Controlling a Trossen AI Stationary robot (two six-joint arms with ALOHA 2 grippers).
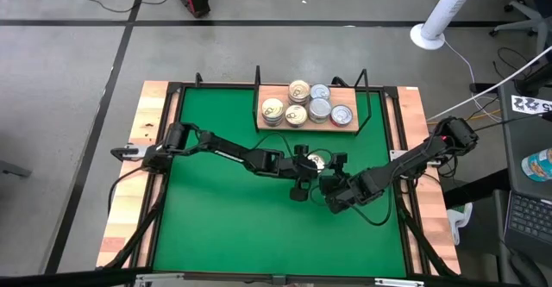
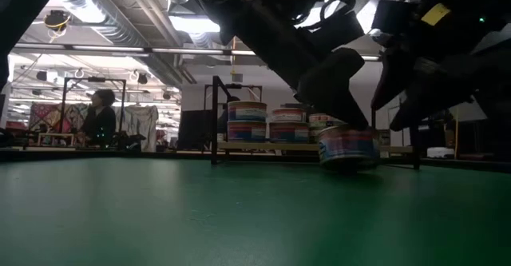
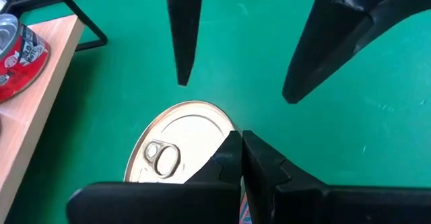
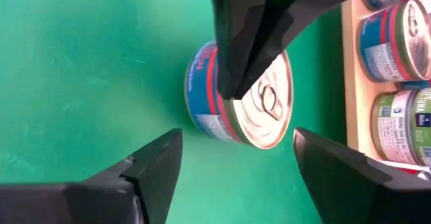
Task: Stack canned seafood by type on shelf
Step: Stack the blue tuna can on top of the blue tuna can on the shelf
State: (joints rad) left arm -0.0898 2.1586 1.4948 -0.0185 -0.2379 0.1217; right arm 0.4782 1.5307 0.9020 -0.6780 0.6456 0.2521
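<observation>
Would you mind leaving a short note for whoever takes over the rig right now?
Left gripper: jaws shut, tip gripping the rim of the gold-topped can, holding it tilted above the green table.
Right gripper: jaws open, straddling that can from the other side, not yet closed on it.
Shelf: six cans visible from above, some stacked two high in the low view.
Done: most cans are on the shelf.
Left: grip the can with the right gripper, clear the left away, stack it on a matching gold-topped pile.
</observation>
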